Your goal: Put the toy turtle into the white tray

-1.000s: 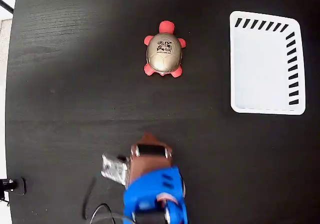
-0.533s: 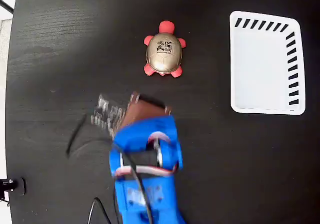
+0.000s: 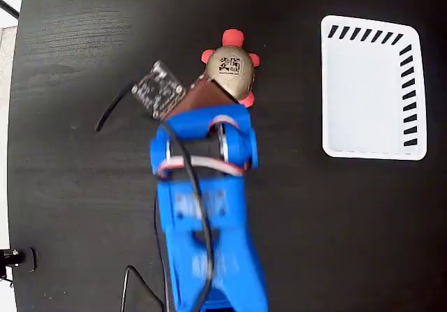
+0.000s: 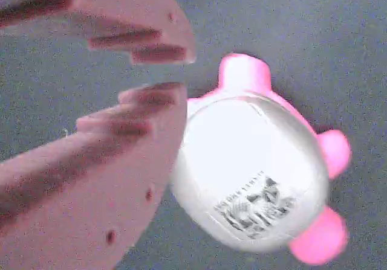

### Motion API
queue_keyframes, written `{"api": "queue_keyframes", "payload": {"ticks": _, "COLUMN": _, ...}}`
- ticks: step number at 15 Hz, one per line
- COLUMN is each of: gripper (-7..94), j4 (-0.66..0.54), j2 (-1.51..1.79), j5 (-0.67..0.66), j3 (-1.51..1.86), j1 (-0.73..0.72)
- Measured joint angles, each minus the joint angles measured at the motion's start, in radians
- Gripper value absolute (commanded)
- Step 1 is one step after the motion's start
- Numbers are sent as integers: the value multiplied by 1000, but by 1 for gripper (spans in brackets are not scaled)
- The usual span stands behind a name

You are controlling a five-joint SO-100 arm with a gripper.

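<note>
Gold-beige and glossy, the toy turtle (image 4: 251, 173) is sitting on the black worktop (image 3: 84, 186) just beyond the tips of the pincer (image 4: 160, 73), whose fingers are parted only narrowly and pinching nothing; the shell lies beside the lower finger (image 4: 133, 155), not between the two. That offset suggests the approach is not yet lined up, so the fingers would need spreading and shifting over the shell. Off to the pincer's right in the fixed view, the white tray (image 3: 328, 82) is lying well apart, with bare dark worktop between offering open room for carrying.
</note>
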Motion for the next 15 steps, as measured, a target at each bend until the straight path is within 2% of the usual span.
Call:
{"api": "queue_keyframes", "payload": {"ticks": 7, "gripper": 0, "j4": 138, "j2": -109, "j5": 133, "j3": -172, "j1": 58}}
{"api": "queue_keyframes", "payload": {"ticks": 15, "gripper": 0, "j4": 138, "j2": -109, "j5": 282, "j3": -224, "j1": 71}}
